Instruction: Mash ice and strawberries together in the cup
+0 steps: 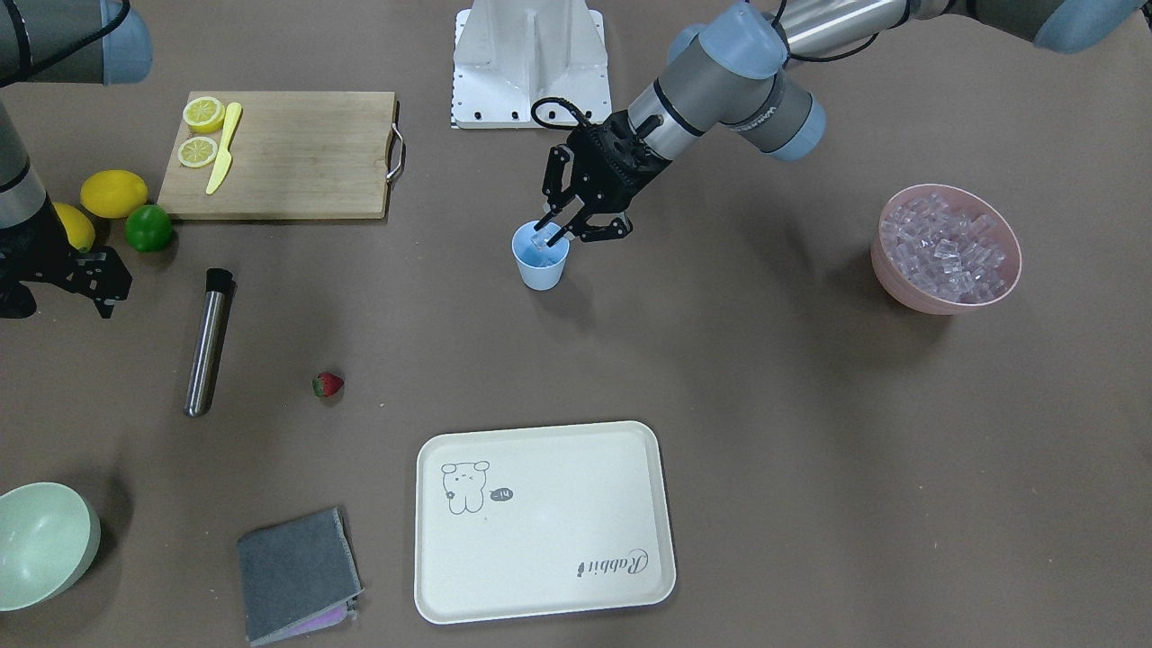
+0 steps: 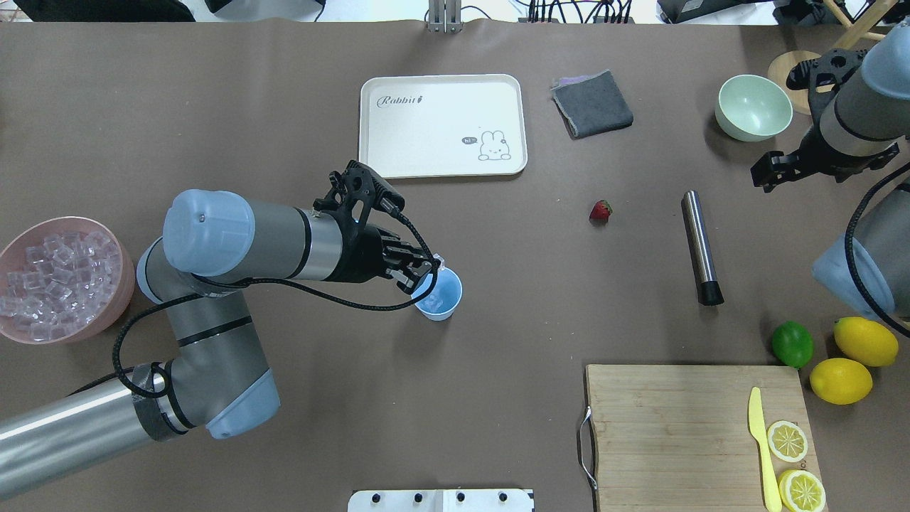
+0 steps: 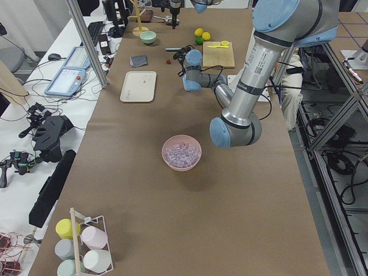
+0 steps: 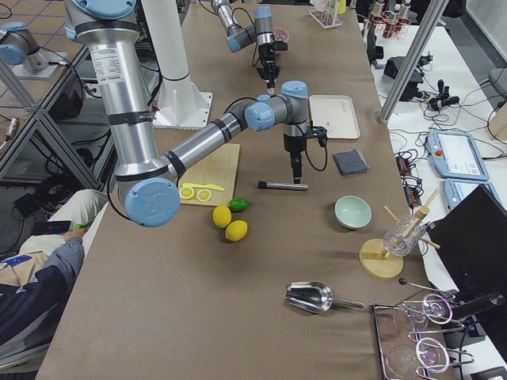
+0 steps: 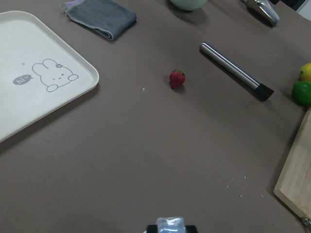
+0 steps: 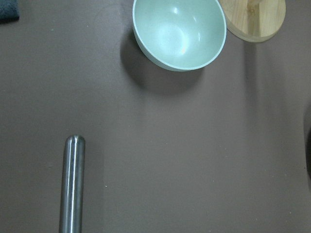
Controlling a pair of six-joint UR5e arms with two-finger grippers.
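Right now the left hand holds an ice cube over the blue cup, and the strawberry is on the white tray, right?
Not quite. The left hand does hold an ice cube over the blue cup, but the strawberry lies on the bare table, apart from the white tray. The exterior front-facing view shows it.

Yellow knife (image 1: 222,148) and 2 lemon slices (image 1: 204,114) lie on the board (image 1: 306,153)

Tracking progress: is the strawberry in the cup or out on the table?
Out. The strawberry lies on the table, far from the cup, nearer the metal rod.
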